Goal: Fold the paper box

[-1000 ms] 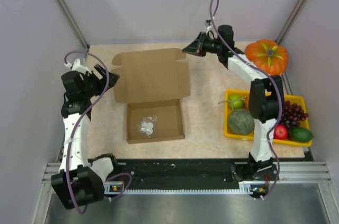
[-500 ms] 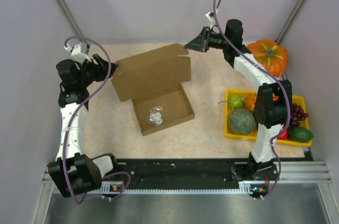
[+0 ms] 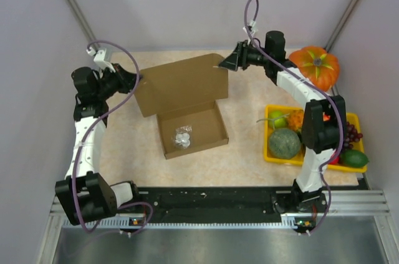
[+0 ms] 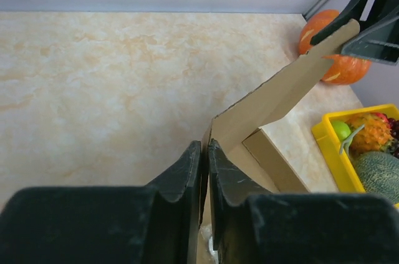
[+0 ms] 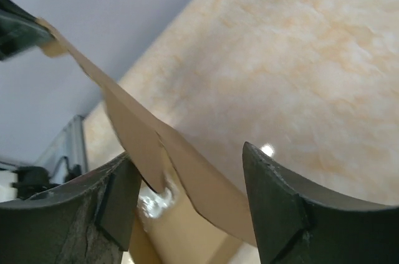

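1. Paper box (image 3: 190,130): plain brown cardboard, unprinted, recorded on the table (image 3: 246,139) left of centre and turned slightly askew. The shallow base is already formed, with four low walls upright.
2. Lid (image 3: 181,83): a flat panel joined to the base along the far wall. It is raised off the table at a tilt and spans between the two grippers.
3. Small clear packet (image 3: 181,138): white contents, laid inside the base on its floor.
4. Left gripper (image 3: 134,80): located at the far-left corner of the lid. In the wrist view the fingers (image 4: 187,170) are seen drawn almost together, with the cardboard edge pinched in the narrow slit between them.
5. Right gripper (image 3: 225,62): located at the far-right corner of the lid. The fingers (image 5: 274,201) are spread wide. The lid edge passes through the gap unclamped, nearer one finger; contact with that finger cannot be told.
6. Yellow tray (image 3: 267,151): placed at the right side of the table, well apart from the box. A green melon (image 3: 283,143), dark grapes (image 3: 348,133) and other fruit are held in it.
7. Pumpkin (image 3: 315,67): orange, set at the far right corner, beyond the tray and just beside the right arm.
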`<move>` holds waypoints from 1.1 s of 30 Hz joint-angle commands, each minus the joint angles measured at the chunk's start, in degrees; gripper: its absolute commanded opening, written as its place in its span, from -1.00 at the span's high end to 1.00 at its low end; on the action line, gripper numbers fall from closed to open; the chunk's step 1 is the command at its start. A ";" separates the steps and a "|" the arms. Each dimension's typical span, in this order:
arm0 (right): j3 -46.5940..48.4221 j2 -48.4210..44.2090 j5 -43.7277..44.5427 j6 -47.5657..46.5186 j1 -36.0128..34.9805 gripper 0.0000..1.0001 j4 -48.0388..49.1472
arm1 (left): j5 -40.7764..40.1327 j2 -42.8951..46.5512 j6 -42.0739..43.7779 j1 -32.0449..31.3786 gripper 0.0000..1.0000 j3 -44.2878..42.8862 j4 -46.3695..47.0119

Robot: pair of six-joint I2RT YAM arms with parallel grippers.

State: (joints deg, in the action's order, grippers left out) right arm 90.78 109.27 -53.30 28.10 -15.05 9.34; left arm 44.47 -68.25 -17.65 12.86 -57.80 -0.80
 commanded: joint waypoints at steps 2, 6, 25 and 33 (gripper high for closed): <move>-6.23 -5.04 4.36 -27.80 2.13 -0.49 -9.25 | 3.34 1.28 3.23 -0.12 0.83 0.32 5.89; -3.86 -1.79 0.30 -43.38 2.13 -0.51 -19.44 | 2.99 1.19 3.94 -0.21 0.88 0.85 6.95; -9.04 -4.24 4.08 -44.44 -4.99 0.45 -12.95 | 3.70 0.92 1.92 -0.21 0.89 1.81 8.53; -11.77 -6.09 6.01 -43.74 -4.90 1.00 -9.78 | -18.20 11.27 -4.30 -0.03 -0.04 5.93 -0.48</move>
State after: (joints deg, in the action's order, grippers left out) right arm 79.31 107.18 -47.77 -14.87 -19.81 -4.32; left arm 44.12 -66.63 -17.72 12.69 -55.16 3.18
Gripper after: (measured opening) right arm 0.009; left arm 0.453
